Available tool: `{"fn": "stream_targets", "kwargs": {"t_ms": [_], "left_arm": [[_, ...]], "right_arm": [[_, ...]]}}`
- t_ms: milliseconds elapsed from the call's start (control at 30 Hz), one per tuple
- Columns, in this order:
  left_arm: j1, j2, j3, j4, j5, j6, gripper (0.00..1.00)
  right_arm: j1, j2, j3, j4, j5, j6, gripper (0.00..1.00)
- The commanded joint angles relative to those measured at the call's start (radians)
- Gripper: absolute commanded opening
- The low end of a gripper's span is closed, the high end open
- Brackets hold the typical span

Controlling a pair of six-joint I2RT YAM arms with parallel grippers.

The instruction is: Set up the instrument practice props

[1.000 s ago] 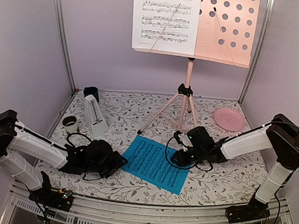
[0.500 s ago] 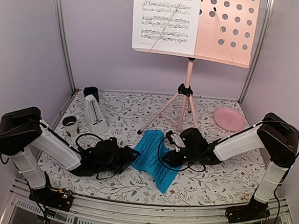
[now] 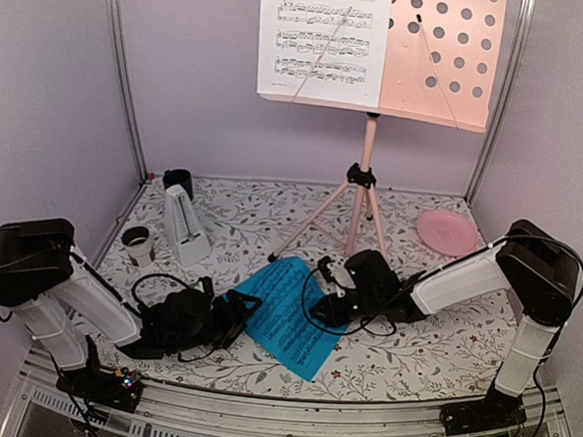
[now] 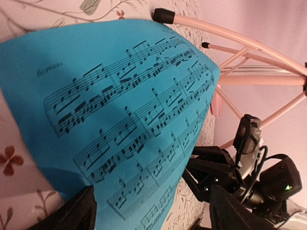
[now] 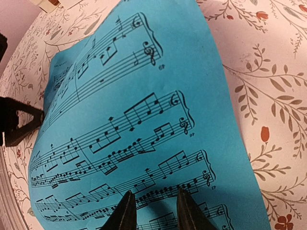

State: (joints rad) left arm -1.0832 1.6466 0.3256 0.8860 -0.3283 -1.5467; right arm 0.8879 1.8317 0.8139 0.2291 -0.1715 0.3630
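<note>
Positioning step: the blue sheet [image 3: 286,320] sits in front of the music stand [image 3: 368,144], right end effector [image 3: 321,296] resting on it with fingers apart, left end effector [image 3: 239,310] apart. Next, raise it onto the stand.

Lower centre, the bright blue sheet [image 3: 290,313] carries black staves and notes. Under it the tablecloth [image 3: 442,354] is off-white with grey-green sprigs and small red flowers (clearest in the right wrist view). At top, the white sheet [image 3: 322,41] bears black print; the music stand [image 3: 448,49] is pale pink, its desk dotted with round holes. Left, the metronome [image 3: 186,229] is white, the cup [image 3: 179,182] dark blue; right, the plate [image 3: 447,231] pink.
</note>
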Motion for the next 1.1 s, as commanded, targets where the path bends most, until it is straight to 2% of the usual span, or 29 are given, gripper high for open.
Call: {"fn": "stream_targets", "kwargs": {"t_ms": [0,133,233,433,633,1067], "left_arm": [[-0.091,-0.134,-0.031,-0.202,-0.094,-0.209,0.82],[-0.181,-0.308,0.031,-0.588,-0.193,-0.297,0.84],[-0.214,-0.372,0.07,-0.71,-0.213,-0.336,0.85],[-0.22,-0.303,0.06,-0.593,-0.192,-0.374,0.85],[-0.214,-0.171,0.02,-0.39,-0.193,-0.387,0.84],[-0.086,0.007,0.05,-0.14,-0.178,-0.222,0.71]], "right_arm": [[0.017,0.052,0.001,-0.104,0.001,0.034,0.3],[0.017,0.055,-0.001,-0.107,0.005,0.049,0.3],[0.017,0.056,-0.003,-0.103,0.003,0.054,0.3],[0.017,0.053,-0.002,-0.098,0.001,0.055,0.3],[0.018,0.046,-0.004,-0.098,-0.011,0.052,0.3],[0.037,-0.01,-0.04,-0.081,-0.069,0.048,0.31]]}}
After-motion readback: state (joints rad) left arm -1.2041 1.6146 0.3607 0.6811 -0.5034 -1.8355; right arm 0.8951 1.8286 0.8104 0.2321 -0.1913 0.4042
